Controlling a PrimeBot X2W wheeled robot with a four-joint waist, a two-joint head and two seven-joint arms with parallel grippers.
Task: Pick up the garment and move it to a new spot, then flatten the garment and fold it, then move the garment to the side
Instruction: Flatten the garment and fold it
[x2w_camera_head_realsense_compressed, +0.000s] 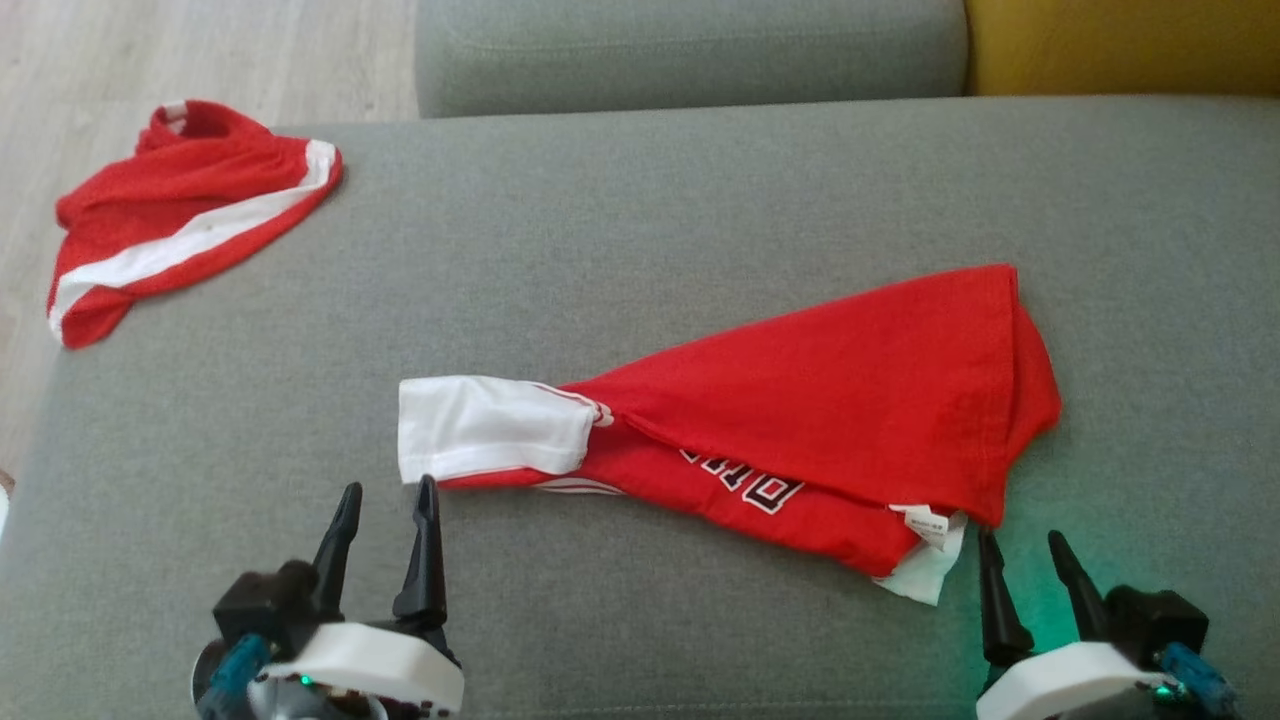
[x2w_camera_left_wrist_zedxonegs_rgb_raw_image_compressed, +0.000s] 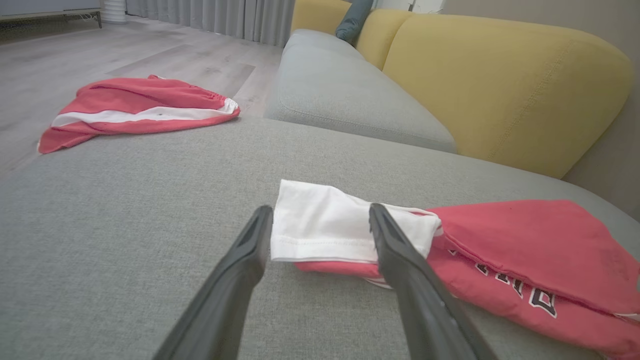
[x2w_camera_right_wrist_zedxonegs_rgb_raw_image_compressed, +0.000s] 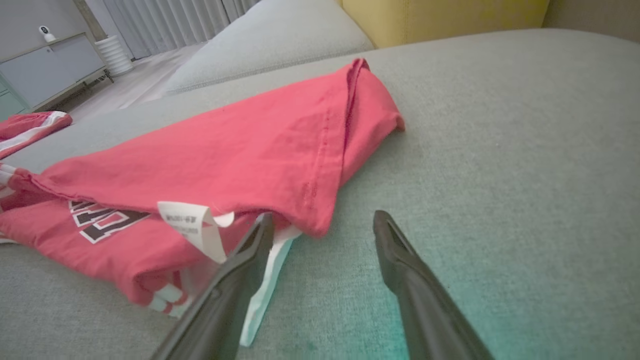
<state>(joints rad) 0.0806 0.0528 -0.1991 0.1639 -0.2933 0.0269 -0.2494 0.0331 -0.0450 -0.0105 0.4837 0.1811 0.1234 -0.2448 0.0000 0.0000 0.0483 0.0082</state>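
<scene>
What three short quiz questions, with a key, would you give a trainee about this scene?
1. True or false: the left gripper and the right gripper are both shut.
2. Where does the other red garment lie? A: at the far left corner of the cushion. B: on the yellow backrest. C: between the grippers.
3. Fill in: the white label lies at the end of the jersey near the ___ gripper.
Key: 1 false, both are open. 2 A. 3 right.
</scene>
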